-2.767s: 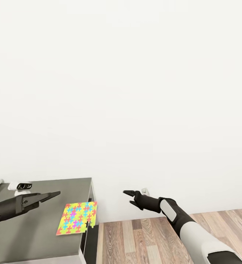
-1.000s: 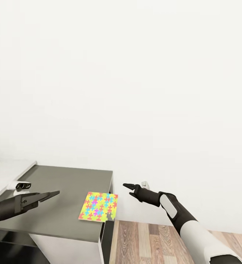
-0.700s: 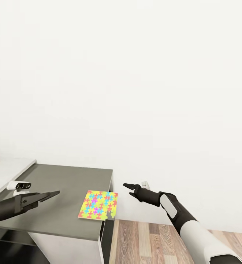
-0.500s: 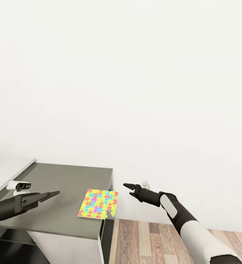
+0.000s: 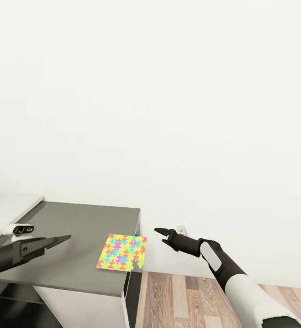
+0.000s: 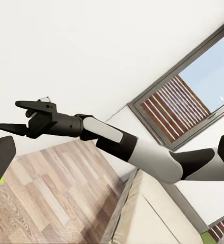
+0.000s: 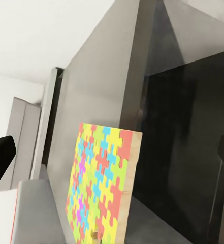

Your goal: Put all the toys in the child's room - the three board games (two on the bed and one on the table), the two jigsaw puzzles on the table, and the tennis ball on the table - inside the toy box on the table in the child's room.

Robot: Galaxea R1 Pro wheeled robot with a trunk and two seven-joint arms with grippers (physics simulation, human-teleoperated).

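Head view: puzzle (image 5: 122, 252) at table (image 5: 77, 228) corner, lower left. My left wrist view adds a window (image 6: 193, 96). Right claw (image 6: 18, 117) spread; left claw (image 5: 61, 240) spread too, both empty.

Open air between the right gripper (image 5: 160, 236) and the jigsaw puzzle (image 5: 121, 252), nothing blocking. The puzzle lies flat at the table (image 5: 77, 228) corner, one edge over the rim. Bare dark top around it; white wall (image 5: 168, 114) close behind.

jigsaw puzzle (image 5: 121, 252): neon yellow, pink, blue, green, orange interlocking pieces | table (image 5: 82, 228): dark grey top, pale grey section | wall (image 5: 168, 114): plain white | floor (image 5: 186, 300): brown-grey wood planks
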